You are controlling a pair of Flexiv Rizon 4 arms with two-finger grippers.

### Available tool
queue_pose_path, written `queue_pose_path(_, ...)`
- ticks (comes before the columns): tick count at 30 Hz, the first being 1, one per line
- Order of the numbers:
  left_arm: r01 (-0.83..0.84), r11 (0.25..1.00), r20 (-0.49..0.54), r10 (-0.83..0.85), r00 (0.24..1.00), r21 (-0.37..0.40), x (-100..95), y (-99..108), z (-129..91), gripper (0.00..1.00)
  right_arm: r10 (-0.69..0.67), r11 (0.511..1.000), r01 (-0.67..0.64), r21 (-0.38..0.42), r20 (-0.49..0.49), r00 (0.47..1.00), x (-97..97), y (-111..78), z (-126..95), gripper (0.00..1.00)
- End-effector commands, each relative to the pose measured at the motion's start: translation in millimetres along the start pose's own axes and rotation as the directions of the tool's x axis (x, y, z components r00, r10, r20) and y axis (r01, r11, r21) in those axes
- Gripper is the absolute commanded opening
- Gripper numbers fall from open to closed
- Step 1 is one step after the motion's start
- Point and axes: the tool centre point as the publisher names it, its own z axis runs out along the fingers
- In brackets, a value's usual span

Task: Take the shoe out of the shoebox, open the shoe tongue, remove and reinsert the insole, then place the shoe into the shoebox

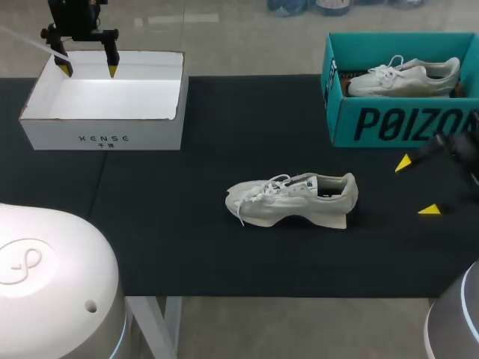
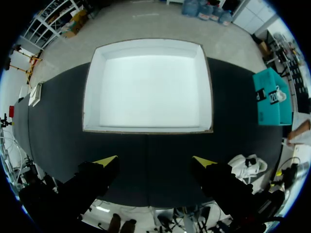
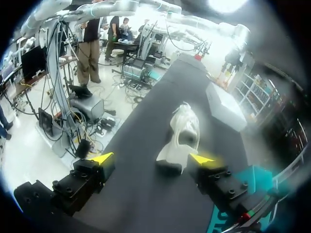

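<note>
Lettering on white box (image 1: 150, 136), teal box (image 1: 397, 123)

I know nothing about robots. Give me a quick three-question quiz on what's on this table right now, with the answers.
1. Which gripper hangs above the white box?
2. True or false: the white box has a shoe in it.
3. The loose sneaker lies: A) inside the white box, B) on the black table, C) between a gripper's fingers.

Key: 1, the left gripper; 2, false; 3, B.
</note>
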Motion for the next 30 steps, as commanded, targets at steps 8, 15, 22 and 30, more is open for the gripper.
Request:
queue_pose_path(8,0.0,1.0,0.0,0.0,1.0,0.0,0.1,0.0,0.0,1.0,-0.091,0.994,0.09,-0.059,-0.01,0.996,5.3,-25.6,-16.1,1.0)
queue_pose_path(15,0.0,1.0,0.0,0.0,1.0,0.0,0.1,0.0,0.0,1.0,-0.096,0.993,0.094,-0.077,-0.013,0.995,8.8,-49.8,-19.9,1.0)
queue_pose_path(22,0.0,1.0,0.0,0.0,1.0,0.0,0.1,0.0,0.0,1.0,-0.054,0.994,0.055,-0.099,0.011,0.998,9.5,-69.4,-23.5,1.0)
queue_pose_path(30,0.0,1.0,0.0,0.0,1.0,0.0,0.1,0.0,0.0,1.0,0.055,0.989,-0.05,-0.137,0.031,0.998,1.7,-73.7,-18.7,1.0)
